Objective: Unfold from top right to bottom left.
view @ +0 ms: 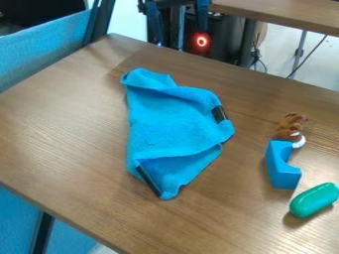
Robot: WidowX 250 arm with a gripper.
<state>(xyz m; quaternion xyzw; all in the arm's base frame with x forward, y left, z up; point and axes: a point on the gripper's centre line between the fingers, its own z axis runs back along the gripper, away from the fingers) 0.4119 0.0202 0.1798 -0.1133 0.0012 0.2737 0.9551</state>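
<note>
Fingers (155,27) are spread apart and released on the gripper (179,35), which is seen at the top edge of the view, left of the table's far corner on the right and well apart from the cloth.

The blue cloth (169,124) is laid on the wooden table (73,129), around the middle of the view and a little to the left. It is partly folded: its far end is bunched into a rounded, raised lip, and a fold is run across its near part, with layers overlapped toward the right side. Its right edge is marked by a black strip (220,114), and its near left edge by a second strip (149,181), slanted down to a blunt near corner.

To the right of the cloth, a brown toy (290,126) with a white part is set against the far end of a blue block (283,173), whose side is cut by a curved notch. Just beside the block, nearer and further right, a green capsule (314,200) is laid at a slant.

Past the far edge, a ring (202,41) is lit red on something dark, and another table (285,15) is seen at the top right. On the left, a blue panel (46,47) is placed beside the table.
</note>
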